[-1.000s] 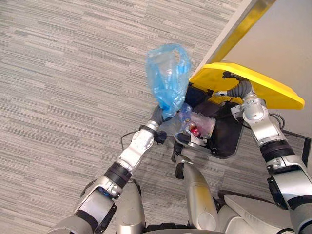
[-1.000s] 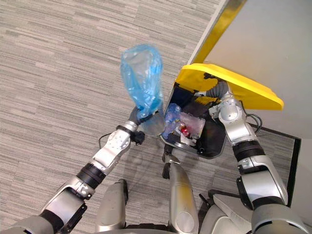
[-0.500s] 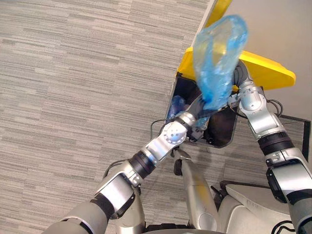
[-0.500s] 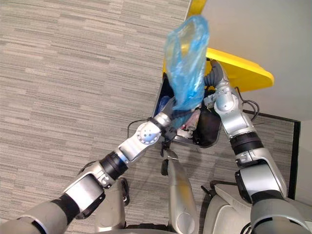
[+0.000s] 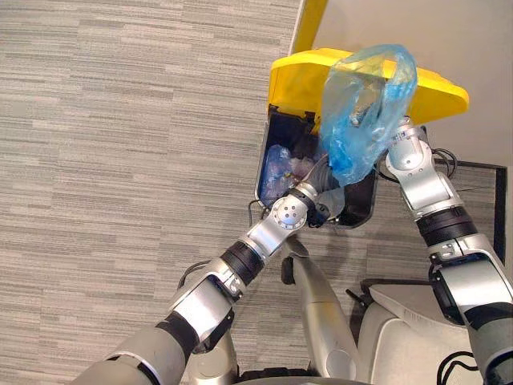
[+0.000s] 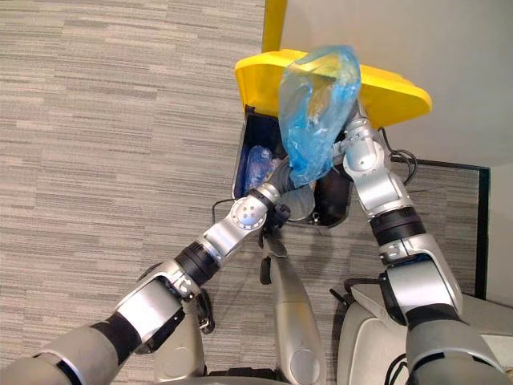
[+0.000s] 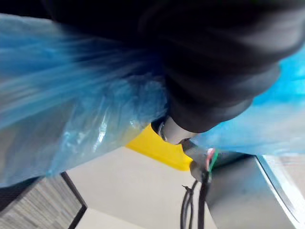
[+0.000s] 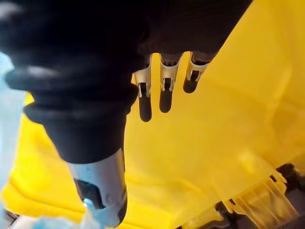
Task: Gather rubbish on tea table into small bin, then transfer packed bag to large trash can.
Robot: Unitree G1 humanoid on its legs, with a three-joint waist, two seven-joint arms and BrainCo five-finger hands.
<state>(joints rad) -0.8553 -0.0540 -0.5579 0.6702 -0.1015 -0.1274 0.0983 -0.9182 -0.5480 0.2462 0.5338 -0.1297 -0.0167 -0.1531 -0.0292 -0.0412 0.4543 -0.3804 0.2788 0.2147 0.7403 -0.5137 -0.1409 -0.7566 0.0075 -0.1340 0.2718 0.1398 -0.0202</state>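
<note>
The blue plastic bag (image 5: 361, 112) stands up from my left hand (image 5: 321, 200), which is shut round its neck right over the open mouth of the large dark trash can (image 5: 362, 210). The bag's blue film (image 7: 71, 109) fills the space beside that hand's dark cover in the left wrist view. The can's yellow lid (image 5: 292, 80) is raised behind the bag. My right hand (image 8: 162, 90) is open, its straight fingers against the lid's yellow underside (image 8: 214, 143). In the eye views the bag hides that hand.
Clear plastic rubbish (image 5: 278, 164) lies inside the can on its left side. A beige wall (image 5: 449, 32) with a yellow strip (image 5: 309, 24) rises just behind the can. Grey striped carpet (image 5: 120, 160) spreads to the left. A black frame (image 5: 498, 208) runs along the floor at the right.
The camera has turned toward the can. My left hand has carried the blue bag from the can's left side to above its opening. The right hand keeps the lid up.
</note>
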